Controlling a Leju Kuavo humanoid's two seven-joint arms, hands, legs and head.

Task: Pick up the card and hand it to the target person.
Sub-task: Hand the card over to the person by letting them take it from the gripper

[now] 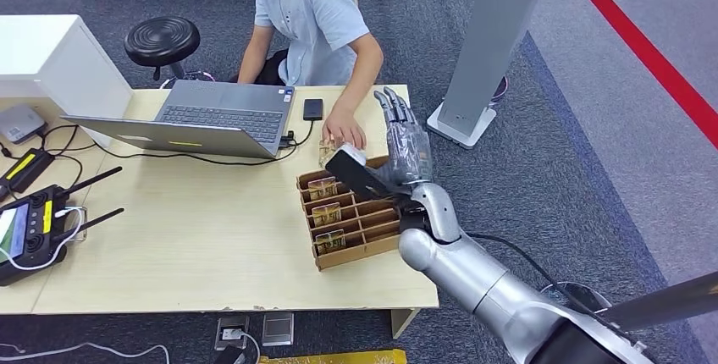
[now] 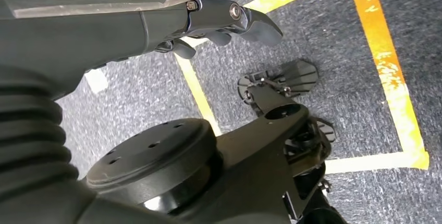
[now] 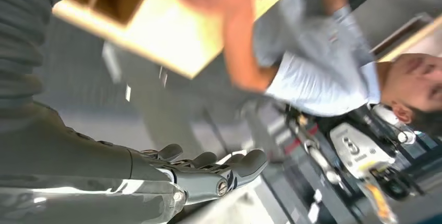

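Note:
A brown cardboard organiser (image 1: 366, 230) stands on the table's right part with cards upright in its slots: one at the back (image 1: 323, 187), one in the middle (image 1: 327, 213), one in front (image 1: 330, 241). My right hand (image 1: 400, 148) is raised over the organiser's far right end, fingers stretched out and apart, holding nothing; its fingers (image 3: 208, 169) are just as bare in the right wrist view. The person's hand (image 1: 345, 132) rests on the table just behind the organiser, touching a tan card (image 1: 325, 155). My left hand (image 2: 219, 21) hangs above the floor, holding nothing.
The person (image 1: 309, 17) in a light blue shirt sits at the table's far side. An open laptop (image 1: 203, 117), a small black box wired to the laptop, cables and a remote controller (image 1: 34, 228) lie on the table (image 1: 169, 237). A grey stand (image 1: 487, 51) is on the right.

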